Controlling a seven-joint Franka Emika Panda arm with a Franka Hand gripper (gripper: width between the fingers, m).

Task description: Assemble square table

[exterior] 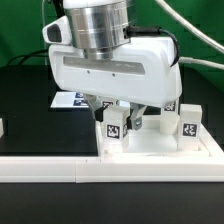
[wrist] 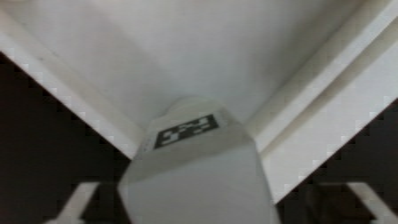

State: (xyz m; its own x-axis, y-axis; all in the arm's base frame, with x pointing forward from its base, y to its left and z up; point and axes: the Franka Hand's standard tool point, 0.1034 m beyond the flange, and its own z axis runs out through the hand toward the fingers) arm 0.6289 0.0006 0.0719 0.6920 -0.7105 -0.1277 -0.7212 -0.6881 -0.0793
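Observation:
The square table's white slab [exterior: 150, 150] lies at the exterior view's right, and it fills the wrist view as a pale surface [wrist: 178, 50]. Four tagged white block legs stand upright on it: two at the near corners and two behind [exterior: 168, 108]. My gripper [exterior: 120, 115] hangs right over the left near-corner leg. In the wrist view that leg [wrist: 192, 150] runs between my fingers [wrist: 75, 205], with a dark gap on each side. The gripper [wrist: 205, 208] is open around the leg without touching it.
A long white rail [exterior: 50, 170] runs along the front edge of the black table, against the slab's near side. The marker board [exterior: 72, 100] lies flat behind, at the exterior view's left. A small white piece [exterior: 2, 127] sits at the far left edge.

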